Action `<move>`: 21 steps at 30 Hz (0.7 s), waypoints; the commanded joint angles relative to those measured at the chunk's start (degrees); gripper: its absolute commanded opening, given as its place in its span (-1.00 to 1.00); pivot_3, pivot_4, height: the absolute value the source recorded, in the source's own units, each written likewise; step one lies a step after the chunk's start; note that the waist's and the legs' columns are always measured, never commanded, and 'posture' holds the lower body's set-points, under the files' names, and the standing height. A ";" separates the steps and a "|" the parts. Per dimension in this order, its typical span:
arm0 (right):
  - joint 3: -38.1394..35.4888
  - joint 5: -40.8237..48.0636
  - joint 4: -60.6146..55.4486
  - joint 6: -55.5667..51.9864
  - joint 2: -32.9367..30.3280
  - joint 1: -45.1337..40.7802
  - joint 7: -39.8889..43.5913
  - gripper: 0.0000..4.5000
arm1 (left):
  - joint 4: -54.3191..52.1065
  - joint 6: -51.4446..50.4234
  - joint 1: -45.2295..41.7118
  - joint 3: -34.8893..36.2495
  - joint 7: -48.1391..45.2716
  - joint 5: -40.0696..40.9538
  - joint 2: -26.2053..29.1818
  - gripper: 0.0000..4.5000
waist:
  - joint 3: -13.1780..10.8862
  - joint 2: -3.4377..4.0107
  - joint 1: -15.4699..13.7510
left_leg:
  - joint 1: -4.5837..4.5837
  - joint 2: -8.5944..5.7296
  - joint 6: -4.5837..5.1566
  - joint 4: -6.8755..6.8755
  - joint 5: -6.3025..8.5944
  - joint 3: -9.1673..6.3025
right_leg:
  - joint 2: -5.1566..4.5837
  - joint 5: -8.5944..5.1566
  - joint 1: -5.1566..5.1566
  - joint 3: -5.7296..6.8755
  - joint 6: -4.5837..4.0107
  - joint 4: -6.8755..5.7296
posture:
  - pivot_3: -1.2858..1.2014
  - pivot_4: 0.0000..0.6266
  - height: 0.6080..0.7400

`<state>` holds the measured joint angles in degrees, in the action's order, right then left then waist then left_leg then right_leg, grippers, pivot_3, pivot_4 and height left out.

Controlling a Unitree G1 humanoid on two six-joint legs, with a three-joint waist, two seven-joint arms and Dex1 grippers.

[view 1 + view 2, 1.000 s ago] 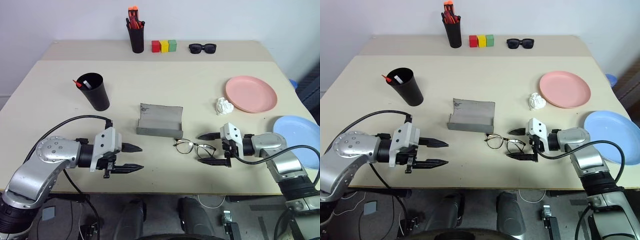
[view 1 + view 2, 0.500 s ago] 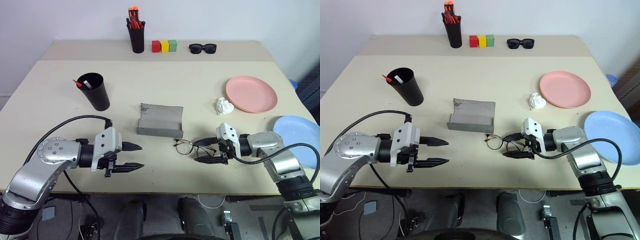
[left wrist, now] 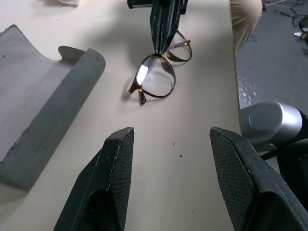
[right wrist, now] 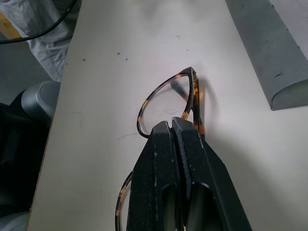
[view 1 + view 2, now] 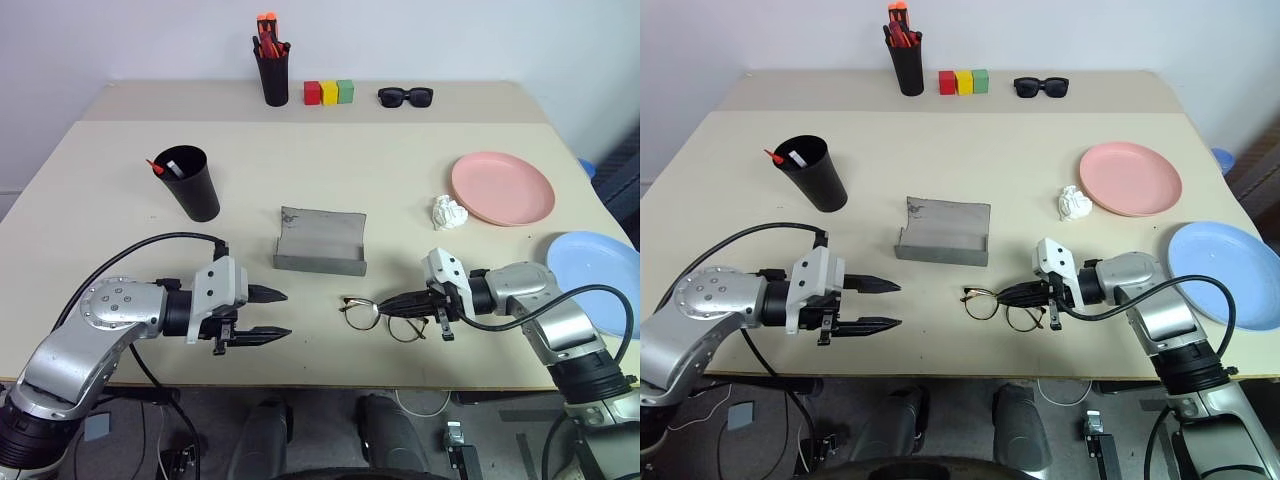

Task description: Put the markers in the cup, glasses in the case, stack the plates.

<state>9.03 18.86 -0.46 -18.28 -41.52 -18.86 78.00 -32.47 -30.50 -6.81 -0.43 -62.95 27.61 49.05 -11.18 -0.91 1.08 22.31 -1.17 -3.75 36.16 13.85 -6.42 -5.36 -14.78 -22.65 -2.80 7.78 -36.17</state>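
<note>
The wire-framed glasses [image 5: 380,315] lie on the table near its front edge, in front of the open grey case [image 5: 320,243]. My right gripper [image 5: 392,302] is shut on the glasses [image 4: 166,103] at the bridge, reaching in from the right. To the left of the glasses my left gripper [image 5: 287,313] hovers open and holds nothing. Two markers [image 5: 168,163] stick out of the black cup [image 5: 190,183] at the left. On the right sit the pink plate [image 5: 502,187] and, apart from it, the blue plate [image 5: 600,275] nearer the edge.
A crumpled white paper [image 5: 449,212] lies beside the pink plate. On the far table stand a black holder of orange-red pens [image 5: 273,72], three coloured blocks [image 5: 329,92] and black sunglasses [image 5: 405,96].
My right gripper has closed from wide open onto the glasses and shifted left. The glasses have slid a little left and toward the front edge. The left gripper stayed put.
</note>
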 commanded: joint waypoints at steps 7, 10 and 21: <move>-0.46 0.86 -3.40 -1.32 -1.83 -1.35 0.39 -0.75 | -0.55 1.08 -0.07 0.07 0.51 0.49 0.19 0.13 | 0.00 0.00 -0.03 | 0.00 0.00 0.00 0.01 0.00 0.00 | 0.00 0.00 0.00 0.00 0.00 0.00 | 0.03 -0.52 1.00; -0.31 -0.04 -4.17 -1.06 -2.66 -1.66 0.01 -0.21 | -0.47 1.01 -0.36 -0.26 0.56 0.48 0.09 0.13 | 0.00 0.00 -0.04 | 0.01 0.00 0.00 0.00 0.00 0.00 | 0.00 0.00 0.00 0.00 0.00 0.01 | 0.03 -0.52 1.00; -0.60 -1.02 -9.56 -3.81 -3.45 -2.73 -3.83 0.45 | -0.09 1.32 -0.71 -1.13 1.06 0.10 -0.27 0.13 | 0.00 0.00 -0.07 | 0.04 0.00 0.00 -0.01 0.00 0.00 | 0.00 -0.01 -0.04 0.00 -0.01 0.01 | 0.03 -0.52 1.00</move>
<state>9.21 17.62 -7.27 -21.04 -44.19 -20.61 75.22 -32.07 -30.34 -6.97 -1.46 -62.03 27.60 48.85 -11.18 -0.91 1.02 22.36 -1.17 -3.75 36.15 13.85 -6.42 -5.36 -14.79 -22.69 -2.80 7.77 -36.16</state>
